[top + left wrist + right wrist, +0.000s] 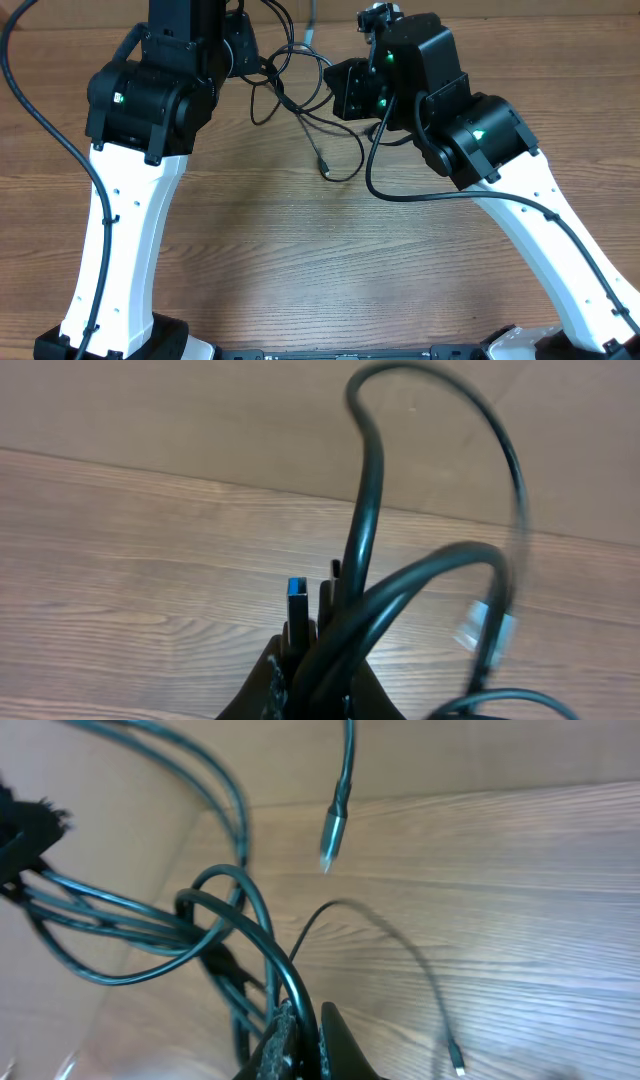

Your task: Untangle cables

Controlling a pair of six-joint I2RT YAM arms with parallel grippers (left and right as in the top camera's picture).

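Note:
The cables (pixel 296 92) are a tangle of thin black cords strung between my two grippers at the far middle of the table. One plug end (pixel 325 166) trails toward the table's centre. My left gripper (pixel 316 678) is shut on a bundle of the cables, with a blue-tipped plug (pixel 295 596) sticking up from the jaws. My right gripper (pixel 306 1038) is shut on one cable (pixel 262 935) that loops up out of its jaws. A silver-tipped plug (pixel 333 826) hangs above the wood, and a small plug (pixel 455 1065) lies on the table.
The wooden table (pixel 300 260) carries both arms. The left arm (pixel 130 200) and right arm (pixel 520 190) flank the tangle. A thicker arm wire (pixel 400 195) loops below the right wrist. Another thick wire (pixel 40 120) runs down the left side.

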